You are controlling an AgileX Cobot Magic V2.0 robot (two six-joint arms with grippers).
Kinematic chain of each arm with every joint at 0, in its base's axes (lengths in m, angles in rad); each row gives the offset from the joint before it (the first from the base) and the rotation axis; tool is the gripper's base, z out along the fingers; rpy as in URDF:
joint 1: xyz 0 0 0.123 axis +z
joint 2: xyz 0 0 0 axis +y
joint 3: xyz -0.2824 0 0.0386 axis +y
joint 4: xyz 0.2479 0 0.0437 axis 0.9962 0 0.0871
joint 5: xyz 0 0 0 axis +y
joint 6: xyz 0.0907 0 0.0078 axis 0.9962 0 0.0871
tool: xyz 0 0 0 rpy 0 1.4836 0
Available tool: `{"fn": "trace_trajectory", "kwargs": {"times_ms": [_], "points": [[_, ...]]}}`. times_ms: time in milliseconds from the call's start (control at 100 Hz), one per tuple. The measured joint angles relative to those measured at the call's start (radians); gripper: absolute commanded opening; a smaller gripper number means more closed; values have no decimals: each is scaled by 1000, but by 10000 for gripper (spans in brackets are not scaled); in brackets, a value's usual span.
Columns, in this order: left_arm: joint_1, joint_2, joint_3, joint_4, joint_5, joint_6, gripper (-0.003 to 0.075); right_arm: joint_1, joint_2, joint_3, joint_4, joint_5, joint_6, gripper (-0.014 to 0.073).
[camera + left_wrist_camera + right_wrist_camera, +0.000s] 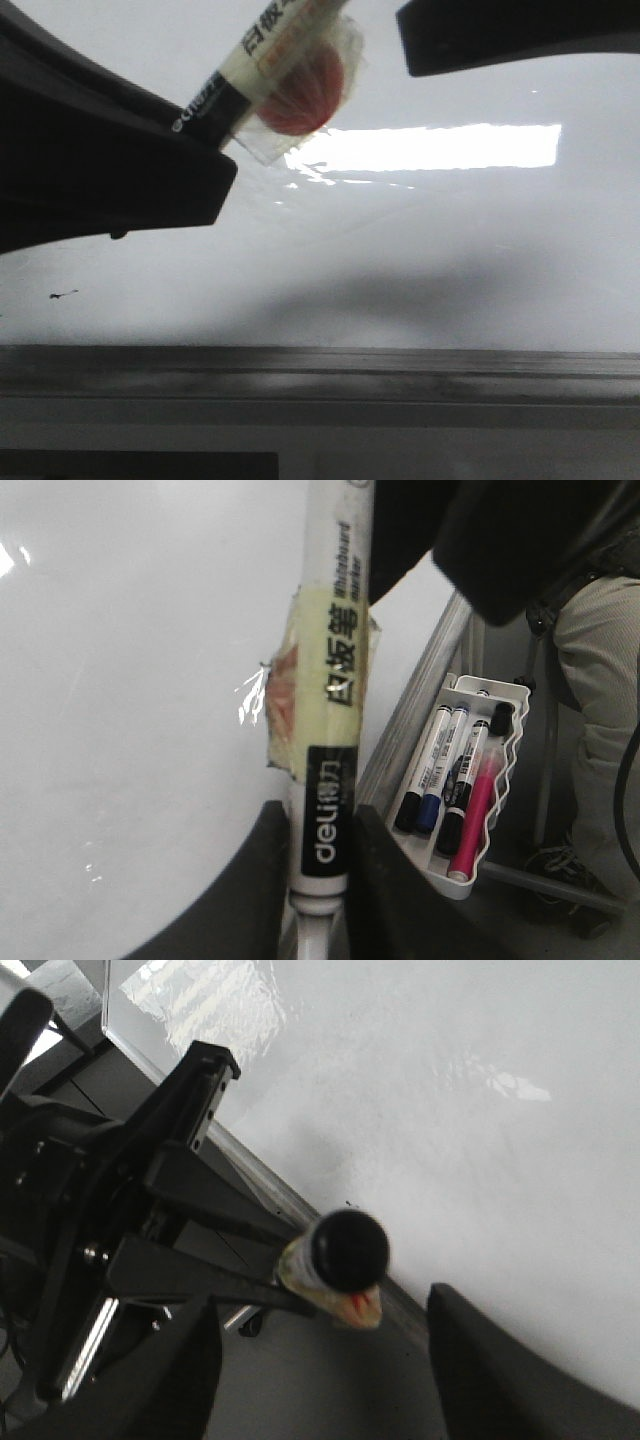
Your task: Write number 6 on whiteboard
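Observation:
The whiteboard [420, 260] fills the front view, glossy white, with its grey frame [320, 372] along the bottom. No number 6 shows on it in any view; only a tiny black squiggle [63, 294] is at the left. My left gripper [320, 825] is shut on a white whiteboard marker [335, 680] wrapped in yellowish tape with a red patch. In the front view the marker [262, 60] slants up to the right from the left gripper [205, 150]. My right gripper [322, 1305] is open and empty, with the marker's black end [347, 1250] beyond its fingers. The marker's tip is hidden.
A white tray [505, 770] beside the board's frame holds several markers, black, blue and pink. A person's leg [600, 680] stands behind it. The right arm's dark finger [500, 35] crosses the top right of the front view. The left arm's body [100, 1220] is beside the board.

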Motion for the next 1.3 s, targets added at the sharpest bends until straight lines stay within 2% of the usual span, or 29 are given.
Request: {"fn": "trace_trajectory", "kwargs": {"times_ms": [100, 200, 270, 400, 600, 670, 740, 790, 840, 910, 1120, 1300], "points": [[-17, 19, 0, -6, 0, 0, -19, 8, 35, -7, 8, -53, 0, 396], [-37, 33, 0, -6, 0, 0, -19, 8, 68, -6, 17, -76, -2, 321], [-45, 35, 0, -7, 0, 0, -19, 8, 88, -6, 24, -83, -2, 216], [-49, 35, 0, -11, 0, 0, -19, 8, 102, -7, 31, -91, -2, -71], [-49, 42, 0, -13, -4, 2, -17, 17, 102, -15, 50, -91, 4, -69], [-49, 42, 0, -22, -5, 4, 29, 17, 102, -15, 50, -91, 4, -69], [-49, 42, 0, -24, -7, 4, 163, 17, 102, -15, 50, -91, 4, -69], [-49, 42, 0, -30, -18, 4, 307, 17, 102, -15, 50, -91, 2, -69], [-46, 42, 0, -38, -37, 4, 412, 17, 104, -15, 44, -89, 1, -69], [-31, 34, 0, -62, -46, 4, 481, 12, 105, -15, 42, -90, 1, -69], [130, -79, 0, -203, -17, 4, 428, -40, 105, -27, 42, -86, 1, -68], [254, -207, 0, -227, 4, 2, 418, -139, 108, -119, -3, -34, -3, -68]]}}
